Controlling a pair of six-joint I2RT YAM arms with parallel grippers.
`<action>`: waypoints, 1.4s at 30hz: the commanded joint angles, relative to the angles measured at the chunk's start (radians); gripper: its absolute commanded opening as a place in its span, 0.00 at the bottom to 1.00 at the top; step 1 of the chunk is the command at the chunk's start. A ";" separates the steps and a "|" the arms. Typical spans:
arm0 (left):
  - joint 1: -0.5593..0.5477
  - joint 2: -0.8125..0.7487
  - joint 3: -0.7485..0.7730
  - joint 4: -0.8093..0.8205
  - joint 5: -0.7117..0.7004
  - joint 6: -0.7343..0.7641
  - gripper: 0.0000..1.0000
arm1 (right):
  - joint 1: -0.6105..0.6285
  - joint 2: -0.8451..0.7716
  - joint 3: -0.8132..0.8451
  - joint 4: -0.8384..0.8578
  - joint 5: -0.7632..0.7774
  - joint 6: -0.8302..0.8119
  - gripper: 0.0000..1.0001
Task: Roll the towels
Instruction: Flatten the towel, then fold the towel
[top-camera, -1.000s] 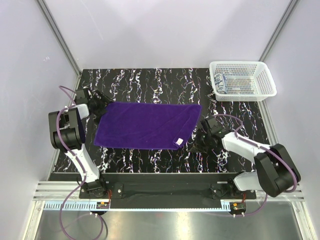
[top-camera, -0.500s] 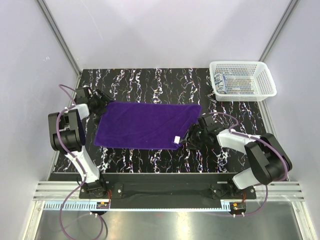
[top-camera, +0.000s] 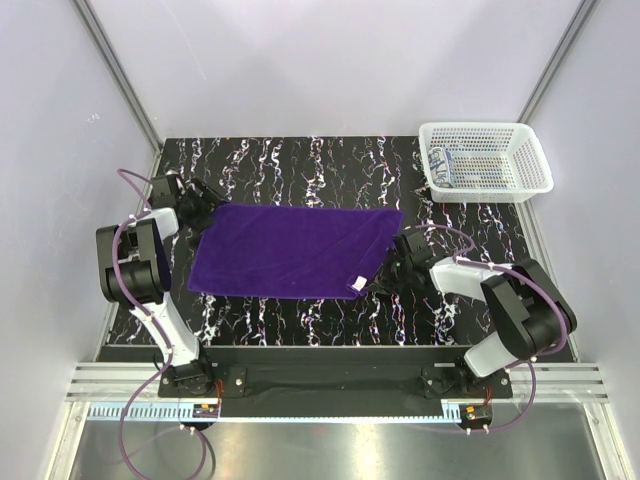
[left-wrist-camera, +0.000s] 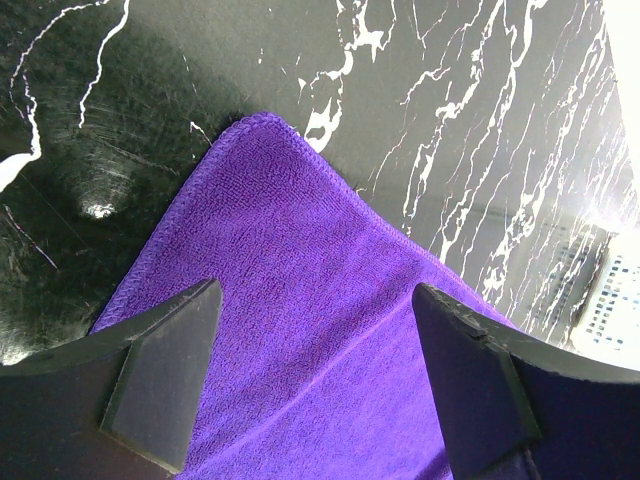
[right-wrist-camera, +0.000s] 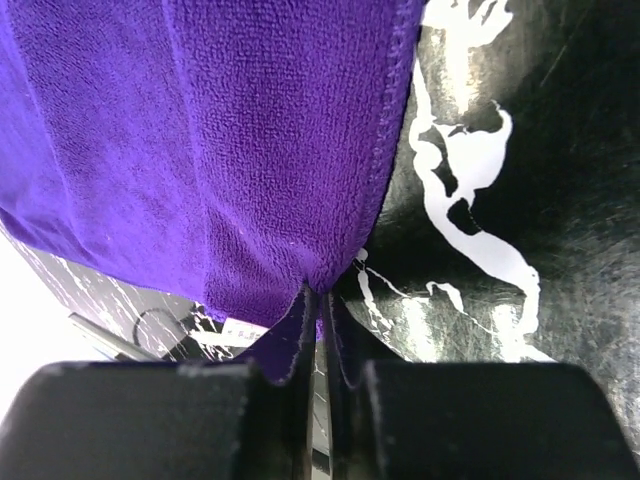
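Across the middle of the black marble-look table top with white veins (top-camera: 300, 150), the plain deep purple cloth towel (top-camera: 295, 250) lies spread flat, slightly skewed. Pale lilac walls (top-camera: 330, 60) box the table in, with grey metal posts (top-camera: 115, 70) running up at eleven and one o'clock. Up at two o'clock sits the white plastic mesh basket (top-camera: 487, 126), and at its nine o'clock end is the white towel with blue-grey print (top-camera: 443, 165), bundled up. Over at the purple towel's ten o'clock corner, the left gripper (left-wrist-camera: 315, 300) hovers with its fingers spread wide, the corner showing in the gap. Down at the four o'clock edge, the right gripper (right-wrist-camera: 318, 300) has its fingers pressed together, pinching the towel's hem, and the cloth puckers into the pinch. A small white label (top-camera: 354, 283) shows at the five o'clock corner, its writing too small to read.
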 joint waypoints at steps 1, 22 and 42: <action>-0.004 -0.046 -0.013 0.043 -0.010 0.014 0.83 | 0.005 -0.012 0.010 -0.069 0.085 -0.030 0.06; -0.040 -0.140 -0.025 0.001 -0.016 0.000 0.84 | -0.006 -0.373 0.033 -0.686 0.417 -0.052 0.00; 0.024 -0.760 -0.443 -0.497 -0.384 -0.060 0.84 | -0.048 -0.492 0.053 -0.759 0.363 -0.047 1.00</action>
